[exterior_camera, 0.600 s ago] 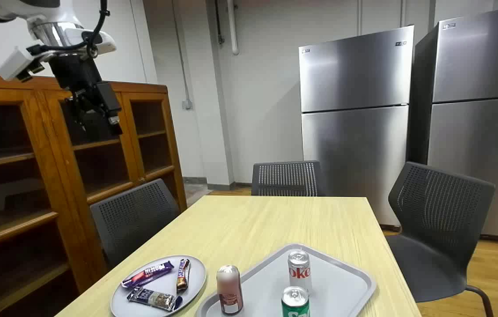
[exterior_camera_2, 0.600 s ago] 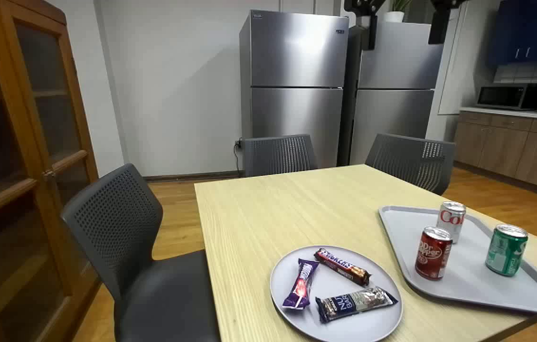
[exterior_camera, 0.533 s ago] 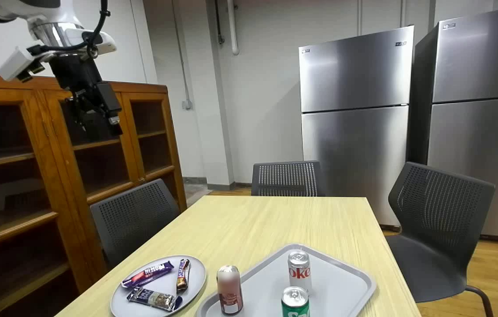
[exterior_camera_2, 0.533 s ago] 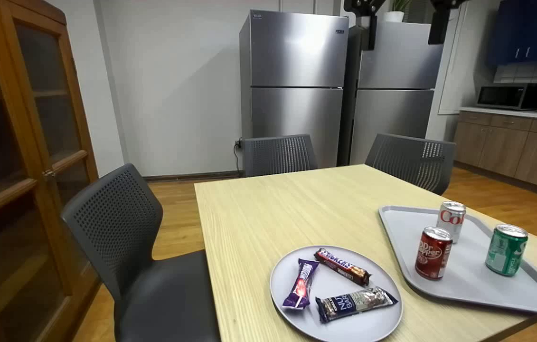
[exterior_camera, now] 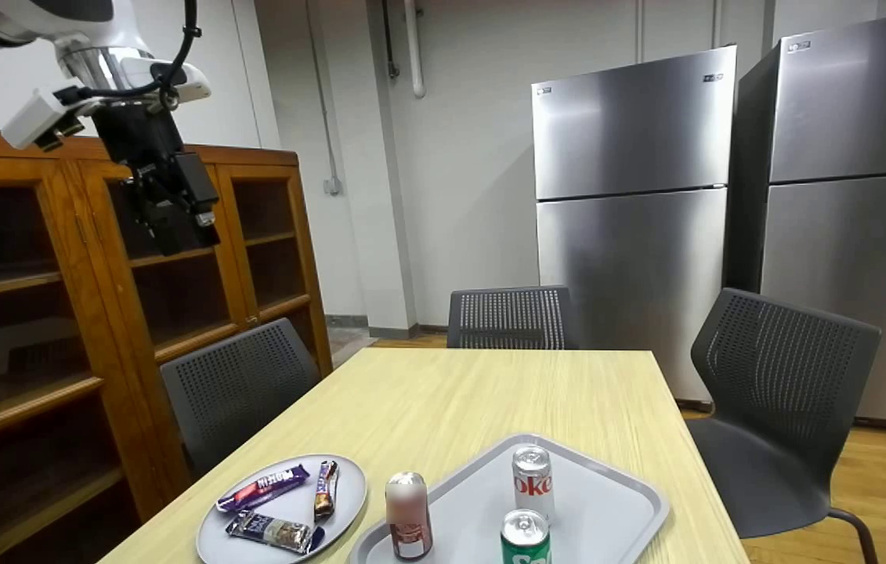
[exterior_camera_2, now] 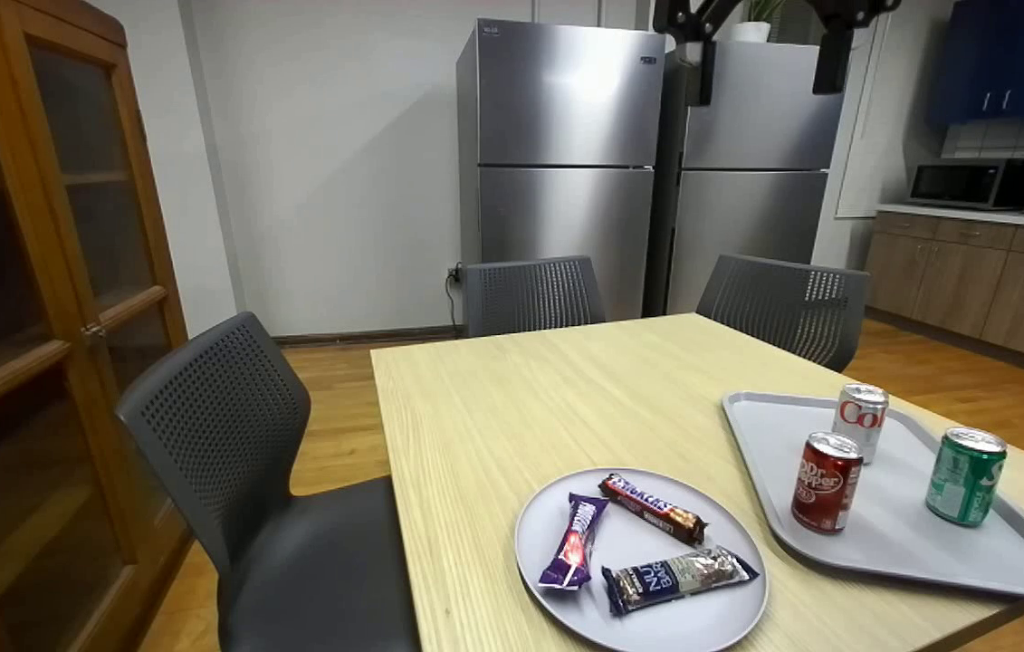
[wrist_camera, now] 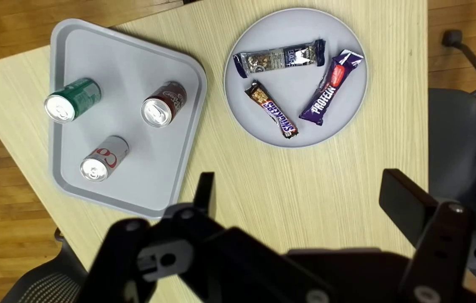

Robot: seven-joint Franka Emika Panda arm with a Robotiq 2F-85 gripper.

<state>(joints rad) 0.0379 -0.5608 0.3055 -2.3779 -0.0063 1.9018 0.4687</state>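
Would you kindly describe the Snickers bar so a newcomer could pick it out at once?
On the pale wooden table, beside the grey tray, sits a round grey plate. On that plate, find the Snickers bar: its brown wrapper reads SNICKERS, unlike the purple PROTEIN bar and navy-ended NUT BAR near it.

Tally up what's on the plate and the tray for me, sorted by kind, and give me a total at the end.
Snack bars on the plate: 3
Drink cans on the tray: 3
Total: 6
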